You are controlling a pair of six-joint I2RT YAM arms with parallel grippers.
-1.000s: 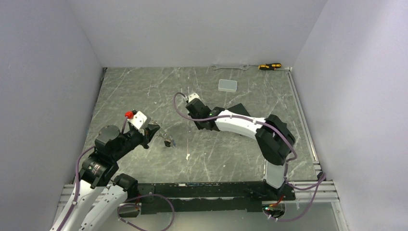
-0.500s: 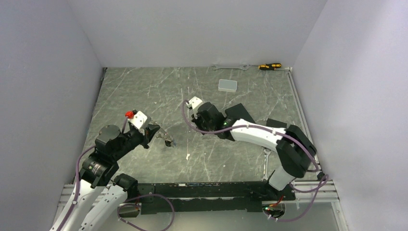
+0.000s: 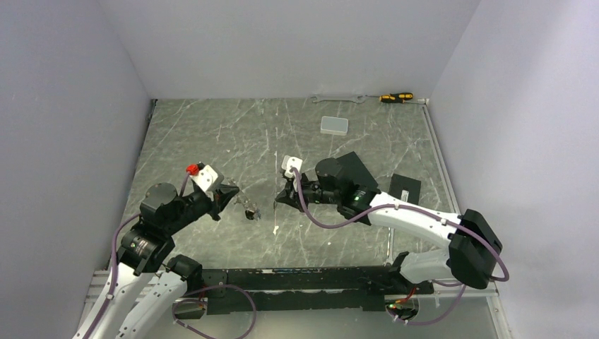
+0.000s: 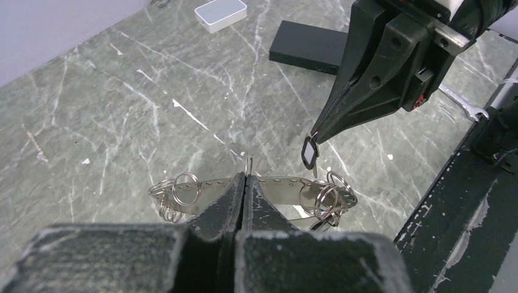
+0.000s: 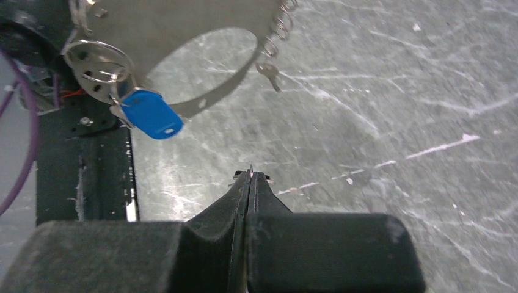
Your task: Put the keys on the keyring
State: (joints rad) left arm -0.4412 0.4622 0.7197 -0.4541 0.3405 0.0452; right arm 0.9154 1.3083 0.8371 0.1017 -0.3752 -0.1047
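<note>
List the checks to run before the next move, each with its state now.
1. The left gripper is shut on the keyring: ok.
2. The right gripper is shut, the black-framed tag hanging from its tips: ok.
3. The blue tag is on the keyring: ok.
4. The black-framed tag is on the keyring: not ok, it hangs apart.
5. The keyring's opening faces the tag: cannot tell.

Silver spanner (image 3: 339, 99) and yellow-black screwdriver (image 3: 395, 97) are lying along the far edge of the marbled table (image 3: 212, 134). White box (image 3: 334, 126) is sitting near them; flat black box (image 3: 405, 189) is lying further right.
</note>
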